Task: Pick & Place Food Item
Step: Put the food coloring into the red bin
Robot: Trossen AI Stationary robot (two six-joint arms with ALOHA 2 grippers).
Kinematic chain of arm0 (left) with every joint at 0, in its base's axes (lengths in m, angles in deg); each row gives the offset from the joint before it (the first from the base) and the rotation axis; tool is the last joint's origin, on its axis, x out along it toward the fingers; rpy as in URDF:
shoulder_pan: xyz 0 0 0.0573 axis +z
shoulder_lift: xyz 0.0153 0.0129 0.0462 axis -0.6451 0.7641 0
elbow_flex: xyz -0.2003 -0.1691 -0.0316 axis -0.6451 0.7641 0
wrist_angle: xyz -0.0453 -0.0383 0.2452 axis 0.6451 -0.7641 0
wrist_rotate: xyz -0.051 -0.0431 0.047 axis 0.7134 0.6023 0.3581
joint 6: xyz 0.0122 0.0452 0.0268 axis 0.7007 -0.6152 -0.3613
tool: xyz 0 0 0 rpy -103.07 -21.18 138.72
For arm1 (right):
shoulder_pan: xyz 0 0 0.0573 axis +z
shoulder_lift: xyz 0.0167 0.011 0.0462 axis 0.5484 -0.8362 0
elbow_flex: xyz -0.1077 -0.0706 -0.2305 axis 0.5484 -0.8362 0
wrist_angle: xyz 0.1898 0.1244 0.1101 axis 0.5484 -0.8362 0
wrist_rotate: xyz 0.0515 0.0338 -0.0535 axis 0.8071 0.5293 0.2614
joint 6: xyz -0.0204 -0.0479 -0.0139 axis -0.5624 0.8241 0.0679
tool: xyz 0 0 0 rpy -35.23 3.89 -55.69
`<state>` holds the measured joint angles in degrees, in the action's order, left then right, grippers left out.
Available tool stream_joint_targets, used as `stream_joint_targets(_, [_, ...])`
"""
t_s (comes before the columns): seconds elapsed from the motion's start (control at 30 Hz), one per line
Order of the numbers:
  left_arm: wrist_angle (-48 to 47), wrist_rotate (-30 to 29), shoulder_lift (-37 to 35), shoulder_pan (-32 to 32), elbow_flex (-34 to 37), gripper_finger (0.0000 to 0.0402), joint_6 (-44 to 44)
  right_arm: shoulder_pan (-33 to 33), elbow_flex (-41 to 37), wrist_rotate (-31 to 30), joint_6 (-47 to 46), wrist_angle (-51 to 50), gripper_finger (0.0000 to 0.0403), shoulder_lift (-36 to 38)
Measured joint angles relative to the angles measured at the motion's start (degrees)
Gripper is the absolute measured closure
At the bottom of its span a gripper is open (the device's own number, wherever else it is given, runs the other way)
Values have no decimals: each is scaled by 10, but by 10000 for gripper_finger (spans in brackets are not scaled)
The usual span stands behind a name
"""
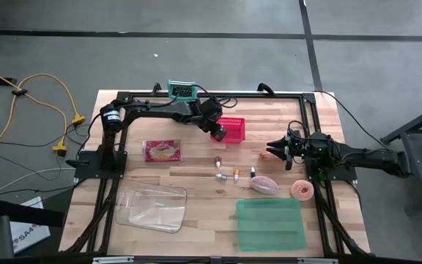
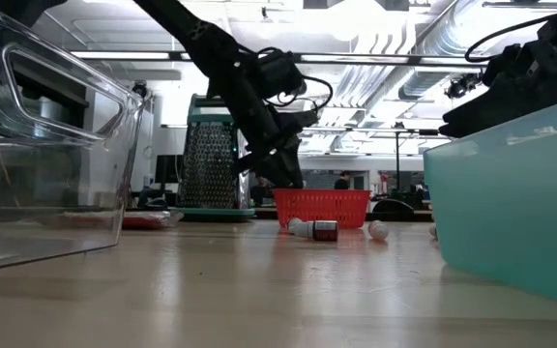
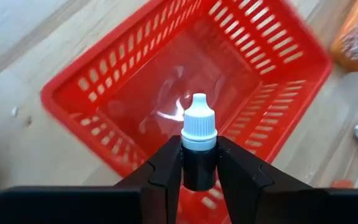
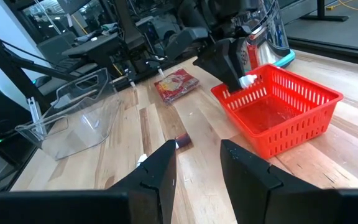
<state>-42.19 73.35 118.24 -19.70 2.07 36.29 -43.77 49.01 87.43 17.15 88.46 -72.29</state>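
Note:
A red slotted basket [image 1: 234,129] [image 3: 185,81] stands on the wooden table, far of centre. My left gripper [image 1: 217,134] [image 3: 199,168] hangs over the basket's left rim, slanting down, shut on a small dropper bottle [image 3: 199,134] that has a white cap and a dark body. In the right wrist view the white cap [image 4: 248,79] shows just above the basket's rim [image 4: 235,93]. My right gripper [image 1: 278,150] [image 4: 197,162] waits raised at the table's right side, open, with nothing between its fingers. My left gripper pinches the bottle's dark body [image 3: 199,163], just below the white cap, between its two fingers. The fingers slant down from the table's left. The bottle lies across the fingers, cap end [image 3: 200,115] pointing sideways over the basket, lifted clear.
Loose on the table: a red packet [image 1: 162,150], a clear tub [image 1: 152,207], a green tub [image 1: 269,224], small bottles [image 1: 224,176], a pink food piece [image 1: 263,184], a doughnut [image 1: 302,190] and an orange piece [image 1: 269,155]. A grater [image 2: 208,164] stands at the far edge.

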Motion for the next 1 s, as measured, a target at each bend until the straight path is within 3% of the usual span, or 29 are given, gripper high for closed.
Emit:
stream_joint_targets(0.33, [-1,0,0,0,0,274,-4,0,0,0,0,0,289,0])
stream_joint_targets(0.7, [8,5,-1,0,0,272,-7,0,0,0,0,0,289,0])
stream_joint_targets(1.0, [19,17,-38,-1,-1,272,-63,0,0,0,0,0,289,0])
